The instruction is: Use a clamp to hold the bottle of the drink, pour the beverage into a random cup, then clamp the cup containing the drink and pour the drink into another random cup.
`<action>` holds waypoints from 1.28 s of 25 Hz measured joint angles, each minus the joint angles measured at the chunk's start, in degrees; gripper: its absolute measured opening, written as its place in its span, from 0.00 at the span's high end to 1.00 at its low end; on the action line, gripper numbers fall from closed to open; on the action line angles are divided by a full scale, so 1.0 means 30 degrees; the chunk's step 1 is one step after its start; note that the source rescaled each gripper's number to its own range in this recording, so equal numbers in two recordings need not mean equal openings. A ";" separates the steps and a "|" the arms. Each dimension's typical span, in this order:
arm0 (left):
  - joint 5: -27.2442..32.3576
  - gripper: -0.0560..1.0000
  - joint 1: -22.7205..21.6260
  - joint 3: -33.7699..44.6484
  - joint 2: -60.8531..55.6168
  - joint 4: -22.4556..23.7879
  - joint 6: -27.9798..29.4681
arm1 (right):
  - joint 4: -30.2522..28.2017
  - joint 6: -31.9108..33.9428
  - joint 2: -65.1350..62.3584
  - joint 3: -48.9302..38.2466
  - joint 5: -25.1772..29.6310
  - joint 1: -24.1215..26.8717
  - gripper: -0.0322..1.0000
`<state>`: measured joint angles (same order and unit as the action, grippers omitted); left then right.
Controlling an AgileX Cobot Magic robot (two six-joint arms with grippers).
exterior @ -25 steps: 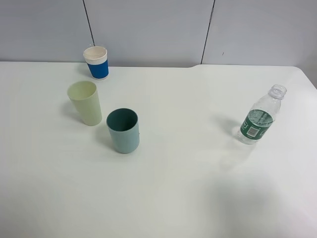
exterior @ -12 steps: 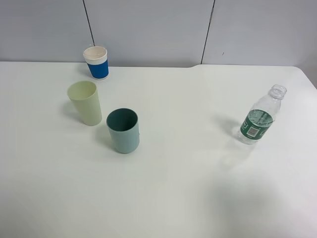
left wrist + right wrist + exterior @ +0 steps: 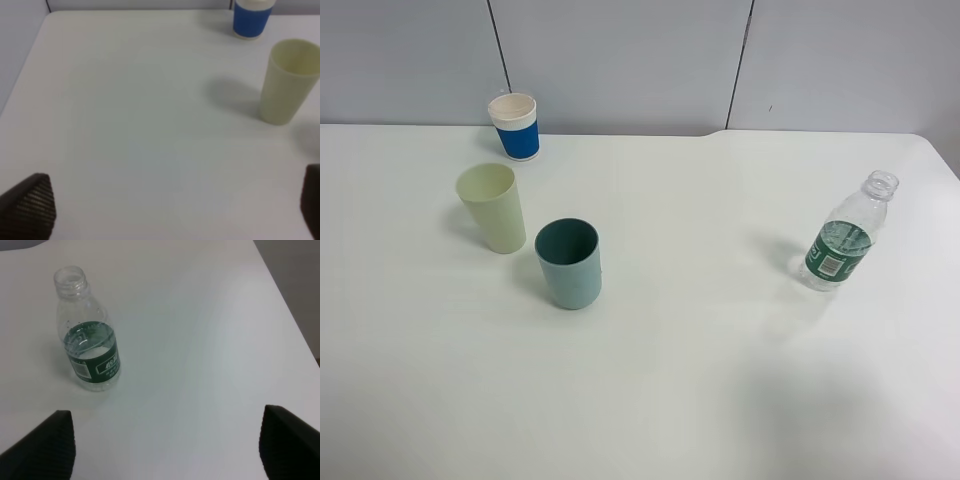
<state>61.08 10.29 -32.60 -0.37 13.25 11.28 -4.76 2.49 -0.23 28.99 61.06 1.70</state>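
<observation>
Bottle (image 3: 87, 335) upright, uncapped | ahead of right tool (image 3: 167, 445), untouched | both tools' jaws apart, empty

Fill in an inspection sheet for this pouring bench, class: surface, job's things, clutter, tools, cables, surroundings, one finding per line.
Surface: white table, bare and dry as far as can be seen.
Job's things: bottle upright at the right, cap off, partly filled with clear liquid; teal cup and pale green tumbler upright at the left, apart from each other.
Clutter: blue-and-white paper cup upright at the back, behind the tumbler.
Tools: left tool open over bare table, holding nothing; right tool open, holding nothing, bottle ahead of it. Neither shows in the high view.
Cables: nothing seen.
Surroundings: grey wall panels behind the table.
</observation>
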 joint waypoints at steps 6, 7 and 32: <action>-0.0313 0.00 0.0000 0.0914 0.0000 -0.0096 0.0694 | 0.0000 0.0000 0.0000 0.0000 0.0000 0.0000 0.54; -0.0294 0.00 0.0000 0.1016 0.0000 -0.0096 0.0744 | 0.0000 0.0000 0.0000 0.0000 0.0000 0.0000 0.54; -0.0082 0.00 -0.3430 0.1088 0.0000 -0.1673 0.0220 | 0.0000 0.0000 0.0000 0.0000 0.0000 0.0000 0.54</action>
<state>60.84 0.00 -29.34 -0.37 8.23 11.94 -4.76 2.49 -0.23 28.99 61.06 1.70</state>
